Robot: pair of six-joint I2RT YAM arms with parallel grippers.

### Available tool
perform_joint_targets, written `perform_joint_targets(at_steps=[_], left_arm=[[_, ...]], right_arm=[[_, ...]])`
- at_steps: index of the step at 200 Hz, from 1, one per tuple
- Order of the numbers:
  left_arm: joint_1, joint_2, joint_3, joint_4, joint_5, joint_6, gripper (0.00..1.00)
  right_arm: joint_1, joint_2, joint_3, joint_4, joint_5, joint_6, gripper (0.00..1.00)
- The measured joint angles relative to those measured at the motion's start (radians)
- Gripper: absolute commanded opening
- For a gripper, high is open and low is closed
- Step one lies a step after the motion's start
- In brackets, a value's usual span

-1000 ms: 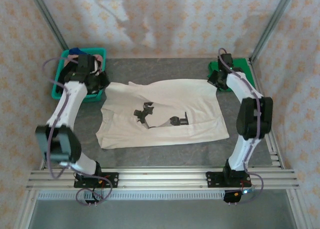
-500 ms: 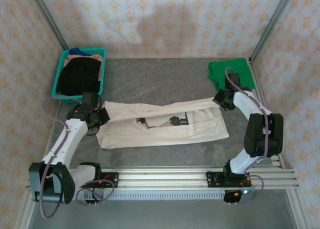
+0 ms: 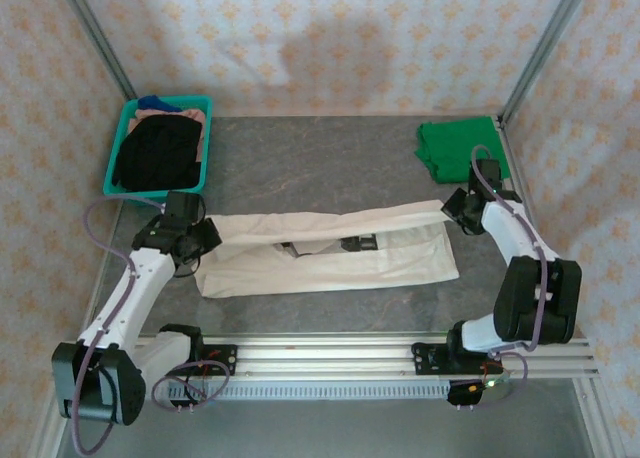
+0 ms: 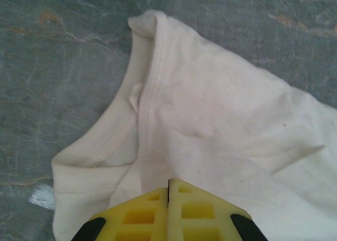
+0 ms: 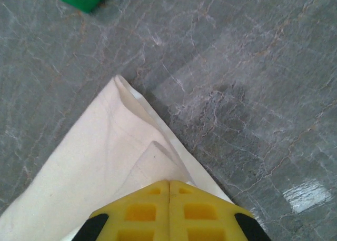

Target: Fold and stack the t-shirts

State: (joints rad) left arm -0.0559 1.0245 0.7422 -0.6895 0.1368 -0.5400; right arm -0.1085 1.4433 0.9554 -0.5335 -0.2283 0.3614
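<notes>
A grey, marble-veined bench (image 3: 330, 158) sits inside a booth of cream walls (image 3: 330, 38) printed with small orange motifs, with metal posts (image 3: 92, 33) rising from the far corners and an aluminium rail (image 3: 330, 353) along the near edge.

In the far left corner a teal basket (image 3: 117, 148) holds a dark cloth (image 3: 158, 150). Just near of it, the left arm (image 3: 130, 288) reaches up from its base along the left edge, elbow low and outward. The left end effector (image 3: 205, 233) is pressed together on a corner of the cream t-shirt (image 3: 330, 263). Its wrist view shows the yellow fingers (image 4: 142, 214) closed tight on the cloth beside the ribbed collar (image 4: 147, 99).

The cream t-shirt lies across the middle of the bench. Its lower layer is flat on the surface, while its far part stretches as a narrow band from one end effector to the other. A black print (image 3: 325, 246) shows partly below that band.

At the right edge the right arm (image 3: 520, 248) bends up from its base and angles inward. The right end effector (image 3: 452, 210) is likewise pinched shut on the shirt's opposite corner, and its wrist view shows the cloth folded to a point just ahead of the closed fingers (image 5: 142, 212). The green t-shirt (image 3: 455, 146) lies folded in the far right corner, apart from the cream one.
</notes>
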Motion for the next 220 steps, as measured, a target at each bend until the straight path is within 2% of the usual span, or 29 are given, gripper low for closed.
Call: perform_joint_targets(at_steps=[14, 40, 73, 120, 151, 175, 197, 220], left_arm=[[-0.031, -0.013, -0.035, 0.000, -0.008, -0.014, 0.00], [-0.036, 0.010, -0.040, 0.006, -0.037, -0.022, 0.00], [-0.036, 0.173, 0.183, 0.004, -0.060, 0.002, 0.00], [-0.035, 0.221, 0.244, 0.038, -0.091, 0.034, 0.00], [-0.029, 0.436, 0.518, 0.028, -0.100, 0.071, 0.00], [-0.019, 0.545, 0.704, 0.033, -0.111, 0.095, 0.00], [-0.015, 0.539, 0.718, 0.040, -0.116, 0.104, 0.00], [-0.015, 0.513, 0.681, 0.047, -0.117, 0.105, 0.00]], right_arm=[[0.000, 0.033, 0.000, -0.001, -0.011, 0.000, 0.00], [0.000, 0.067, 0.033, -0.016, -0.016, 0.004, 0.00], [0.000, 0.151, 0.240, -0.021, -0.027, 0.005, 0.00], [0.000, 0.206, 0.252, 0.009, -0.031, 0.020, 0.00], [0.000, 0.341, 0.396, -0.019, -0.030, 0.035, 0.00], [0.000, 0.379, 0.526, -0.039, 0.001, 0.034, 0.00], [0.000, 0.357, 0.555, -0.042, 0.013, 0.030, 0.00], [0.000, 0.321, 0.514, -0.038, 0.010, 0.028, 0.00]])
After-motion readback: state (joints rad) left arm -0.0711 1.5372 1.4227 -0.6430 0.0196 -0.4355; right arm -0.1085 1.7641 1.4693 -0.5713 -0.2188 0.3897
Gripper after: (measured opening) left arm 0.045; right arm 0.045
